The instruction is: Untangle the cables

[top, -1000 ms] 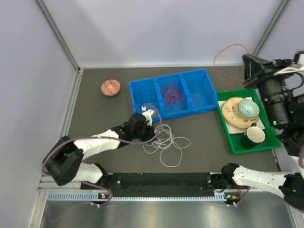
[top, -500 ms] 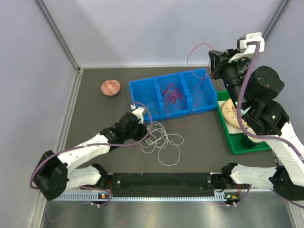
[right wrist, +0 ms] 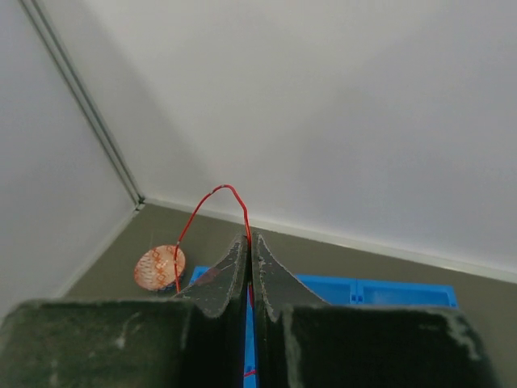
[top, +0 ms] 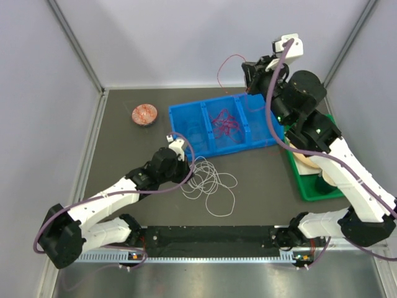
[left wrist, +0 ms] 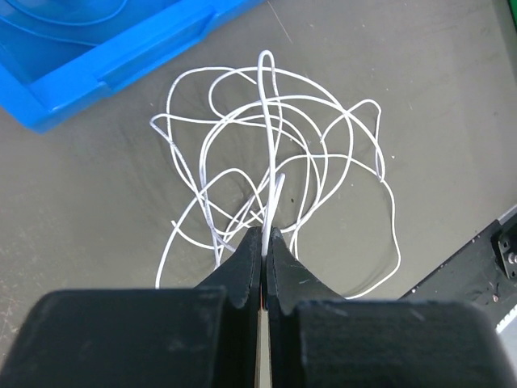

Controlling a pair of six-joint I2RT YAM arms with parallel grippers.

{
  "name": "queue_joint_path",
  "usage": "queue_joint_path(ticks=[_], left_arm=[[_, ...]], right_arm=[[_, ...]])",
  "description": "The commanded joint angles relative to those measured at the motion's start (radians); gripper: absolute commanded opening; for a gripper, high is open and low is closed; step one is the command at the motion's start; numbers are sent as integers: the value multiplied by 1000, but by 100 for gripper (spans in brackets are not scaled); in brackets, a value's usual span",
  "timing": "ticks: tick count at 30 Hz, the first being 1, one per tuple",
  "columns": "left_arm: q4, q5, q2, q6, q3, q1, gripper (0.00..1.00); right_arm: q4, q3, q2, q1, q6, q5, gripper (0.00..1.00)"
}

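Observation:
A tangle of white cable (top: 212, 184) lies in loose loops on the dark table. My left gripper (top: 188, 166) sits at its left edge, shut on one strand; the wrist view shows that white cable (left wrist: 271, 145) running up from between the closed tips of the left gripper (left wrist: 266, 233). My right gripper (top: 247, 70) hangs high over the blue bin's back rim, shut on a red cable (top: 226, 64) that arches out of the right gripper (right wrist: 250, 239) as a thin red cable (right wrist: 212, 194). More red cables (top: 224, 122) lie in the bin's middle compartment. A blue cable (left wrist: 73, 18) curls in its left compartment.
The blue three-part bin (top: 186, 105) stands mid-table. A green tray (top: 316, 189) with dishes is at the right, mostly hidden under the right arm. A round orange disc (top: 144, 114) lies at the back left, also seen as the disc (right wrist: 159, 267). White walls enclose the table.
The right arm swung left from over the green tray to above the bin, carrying the red cable. The left arm shifted slightly, still gripping the white cable, and the loops moved with it.

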Motion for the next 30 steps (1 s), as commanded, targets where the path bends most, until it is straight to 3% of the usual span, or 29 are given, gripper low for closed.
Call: queue_joint_path(ticks=[1, 30], left_arm=[[35, 45, 13, -11, 42, 4, 0], [-25, 40, -54, -3, 3, 4, 0]], right_arm=[[59, 51, 15, -32, 37, -34, 0], [185, 30, 213, -123, 117, -179, 0]])
